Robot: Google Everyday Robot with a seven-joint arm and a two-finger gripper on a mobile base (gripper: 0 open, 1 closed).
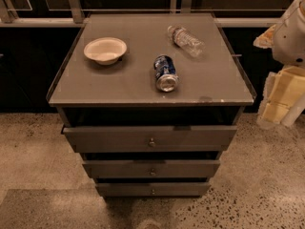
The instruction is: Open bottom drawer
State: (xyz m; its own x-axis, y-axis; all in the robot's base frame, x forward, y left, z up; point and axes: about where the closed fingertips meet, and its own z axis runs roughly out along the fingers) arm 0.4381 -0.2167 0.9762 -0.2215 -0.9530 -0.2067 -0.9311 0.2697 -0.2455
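Pincer (280, 97) is seen at the 3 o'clock edge of the view, off the right side of the worktop (133, 80) and well apart from every drawer. Whether it is apart or together cannot be told.

Bottom drawer (124, 190) is located at 6 o'clock, lowest of three, just above the speckled floor (38, 147). Its front is dark grey and flat, and looks narrowest and thinnest of the stack. One small round metal knob (152, 191) is set at its centre.

Middle drawer (119, 169) and top drawer (109, 138) are stacked above it. The top front juts out most, with a dark slot over it. Drawer contents are hidden.

On the worktop:
- A white bowl (105, 49) is set upright at 10 o'clock, its white inside and part of its outer side shown.
- A blue can (165, 73) is laid on its side near centre.
- A clear bottle (186, 41) is laid on its side at 1 o'clock.
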